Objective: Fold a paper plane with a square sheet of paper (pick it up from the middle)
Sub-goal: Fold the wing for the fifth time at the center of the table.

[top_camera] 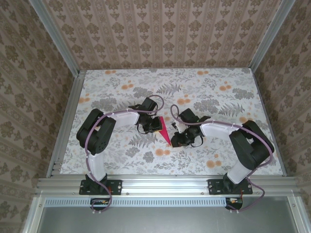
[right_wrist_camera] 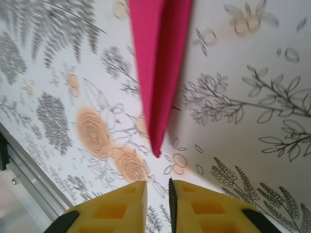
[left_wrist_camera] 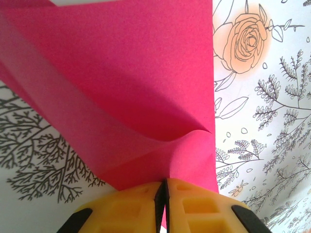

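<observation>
Bright, even light throughout, a soft shadow across the magenta paper (left_wrist_camera: 141,111), the right wrist view slightly blurred

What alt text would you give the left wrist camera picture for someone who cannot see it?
Two yellow end effector fingers, closed together, pinch the bottom edge of a folded magenta paper that fans upward, with a floral-patterned table behind.

You'll see the paper plane (top_camera: 164,131), a narrow magenta wedge, between the two pairs of fingers. Its wide end is at the fingers of the left gripper (top_camera: 156,124) and its point just beside those of the right gripper (top_camera: 175,140). Beneath the fingers lies the flowered table (top_camera: 218,97).
</observation>
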### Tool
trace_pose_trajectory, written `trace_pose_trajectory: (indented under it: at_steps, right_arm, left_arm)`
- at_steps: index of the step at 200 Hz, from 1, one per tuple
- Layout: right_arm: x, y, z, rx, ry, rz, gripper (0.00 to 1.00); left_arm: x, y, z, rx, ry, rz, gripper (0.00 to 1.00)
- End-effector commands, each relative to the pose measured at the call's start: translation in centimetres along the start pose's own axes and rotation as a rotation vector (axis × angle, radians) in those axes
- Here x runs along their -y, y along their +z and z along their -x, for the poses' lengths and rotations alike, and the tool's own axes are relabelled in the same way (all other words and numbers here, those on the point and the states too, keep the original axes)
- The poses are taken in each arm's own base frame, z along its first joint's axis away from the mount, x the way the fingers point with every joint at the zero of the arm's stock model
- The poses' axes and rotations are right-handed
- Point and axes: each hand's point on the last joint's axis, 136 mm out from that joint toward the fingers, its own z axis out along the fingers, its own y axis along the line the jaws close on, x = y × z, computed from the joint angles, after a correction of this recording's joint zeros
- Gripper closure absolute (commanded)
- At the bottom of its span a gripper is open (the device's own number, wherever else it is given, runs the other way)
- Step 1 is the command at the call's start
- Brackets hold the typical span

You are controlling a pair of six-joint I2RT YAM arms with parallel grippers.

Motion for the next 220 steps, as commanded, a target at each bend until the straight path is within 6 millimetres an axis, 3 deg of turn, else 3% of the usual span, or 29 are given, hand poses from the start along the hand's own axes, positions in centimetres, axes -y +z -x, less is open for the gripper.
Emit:
trace_pose_trajectory:
  at_steps: [1,33,80,182,220]
  right_arm:
    - [-1.5,-1.5,2.3,0.074,-0.056,-0.012,0.76]
    - [-3.8,-0.2,3.6,0.048,-0.09,0.061,0.77]
    - [-2.2,2.9,3.9,-0.011,-0.044,0.051,0.81]
    - [2.7,4.8,-2.2,-0.127,0.104,0.018,0.86]
    - [2.8,4.6,-3.3,-0.124,0.144,0.062,0.88]
  left_arm:
    - [-7.9,3.0,-3.7,-0.102,-0.05,0.282,0.86]
    - [-7.7,3.0,-3.6,-0.101,-0.046,0.281,0.86]
    - [-7.7,2.9,-3.7,-0.1,-0.046,0.283,0.86]
    - [-8.1,2.9,-3.8,-0.101,-0.048,0.299,0.86]
    - [-8.4,3.0,-3.7,-0.104,-0.053,0.306,0.86]
